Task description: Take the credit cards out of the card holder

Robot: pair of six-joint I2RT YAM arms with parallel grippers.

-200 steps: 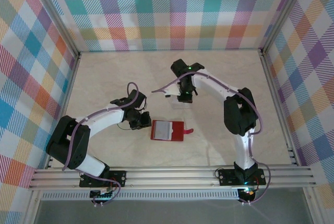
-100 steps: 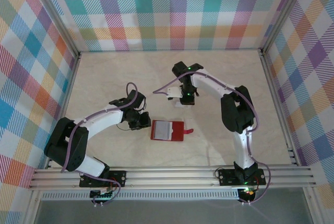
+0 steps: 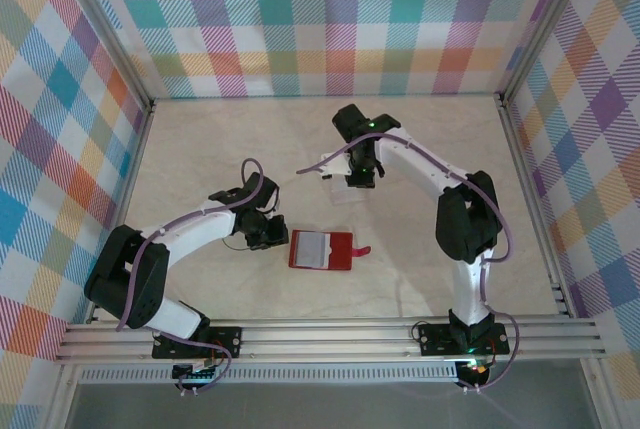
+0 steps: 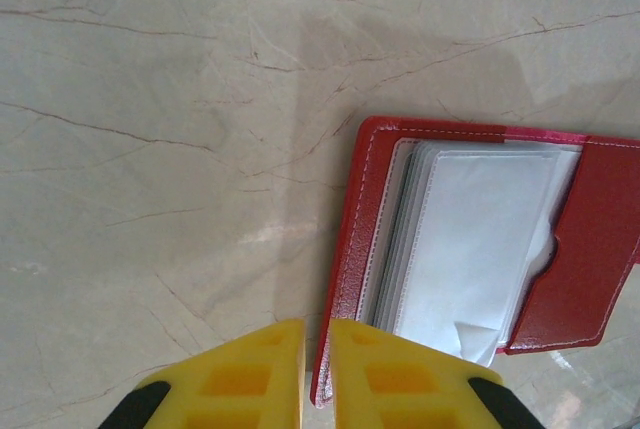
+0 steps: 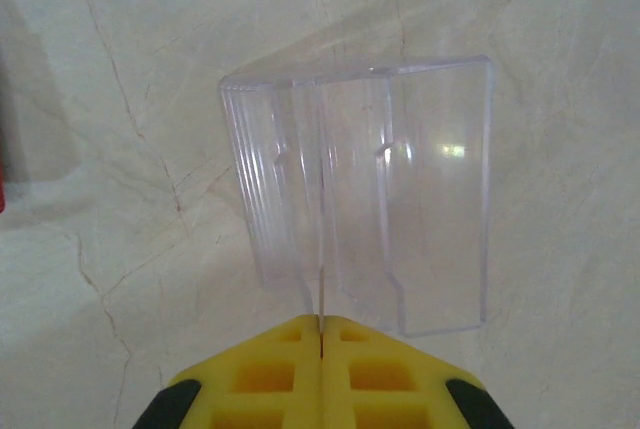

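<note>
The red card holder lies open on the table, its snap tab pointing right. In the left wrist view its red cover frames pale cards in inner pockets. My left gripper is slightly open above the holder's left edge, with nothing between the yellow fingers. Farther back, my right gripper is shut on a thin credit card seen edge-on, hanging above a clear plastic rectangle.
Marble-patterned tabletop inside plaid walls, with a metal rail along the near edge. The clear plastic rectangle lies on the table under the right gripper. Open room lies at the back left and at the right of the holder.
My right gripper has moved a little toward the back with the thin card in it. The left gripper and the card holder have stayed put.
</note>
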